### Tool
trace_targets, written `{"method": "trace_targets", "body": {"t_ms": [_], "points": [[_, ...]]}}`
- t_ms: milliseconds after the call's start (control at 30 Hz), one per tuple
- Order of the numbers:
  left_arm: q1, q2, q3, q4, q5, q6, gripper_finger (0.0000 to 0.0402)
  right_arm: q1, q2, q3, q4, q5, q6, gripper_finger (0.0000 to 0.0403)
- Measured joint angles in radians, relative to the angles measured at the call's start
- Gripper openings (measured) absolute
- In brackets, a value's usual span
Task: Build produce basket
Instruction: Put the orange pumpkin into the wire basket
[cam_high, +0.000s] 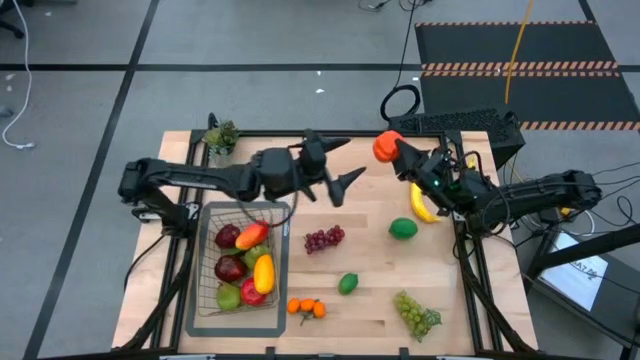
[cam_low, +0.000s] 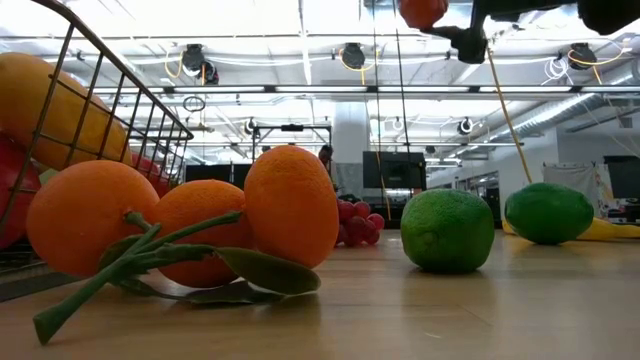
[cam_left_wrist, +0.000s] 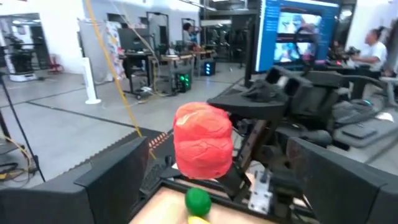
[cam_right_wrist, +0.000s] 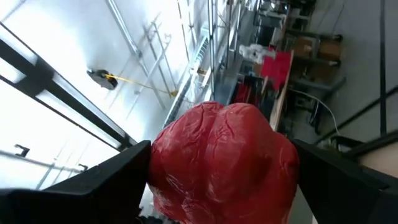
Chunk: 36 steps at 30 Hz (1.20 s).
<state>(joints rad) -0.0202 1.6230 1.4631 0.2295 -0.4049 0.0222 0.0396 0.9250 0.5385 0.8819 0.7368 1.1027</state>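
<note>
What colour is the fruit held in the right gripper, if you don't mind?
Red-orange, a wrinkled skin; the fruit shows best in the right wrist view, between the right gripper fingers.

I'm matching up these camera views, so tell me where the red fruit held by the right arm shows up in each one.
High view: the red fruit sits upper right of centre, in the right gripper.
Low view: at the top edge, right of centre.
Left wrist view: centre, facing the open left jaws.
Right wrist view: fills the lower centre, between the jaws.
Shared landmark: the green lime.
</note>
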Motion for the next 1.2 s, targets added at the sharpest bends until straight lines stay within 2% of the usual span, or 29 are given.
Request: {"method": "trace_targets", "body": {"t_ms": [100,333,467,767,867,1200], "points": [[0.029,0.049,0.0,0.06,0.001,-0.023,0.0397,-0.015,0.024,0.0,0.047,0.0,-0.023,0.0357],[0.08,0.129,0.0,0.154,0.041,-0.031,0.0399,-0.045,0.069,0.0,0.087,0.0,-0.022,0.0357],[0.1,0.168,0.0,0.213,0.107,-0.047,0.04,-0.061,0.086,0.0,0.087,-0.001,-0.016,0.0357],[0.133,0.205,0.001,0.246,0.105,-0.096,0.04,-0.088,0.086,0.0,0.075,-0.005,-0.023,0.0357],[0.153,0.218,0.001,0.26,0.158,-0.107,0.0399,-0.093,0.086,0.0,0.067,-0.007,-0.023,0.0357],[0.191,0.272,0.001,0.346,0.23,-0.19,0.0397,-0.094,0.086,0.0,0.048,-0.009,-0.015,0.0357]]}}
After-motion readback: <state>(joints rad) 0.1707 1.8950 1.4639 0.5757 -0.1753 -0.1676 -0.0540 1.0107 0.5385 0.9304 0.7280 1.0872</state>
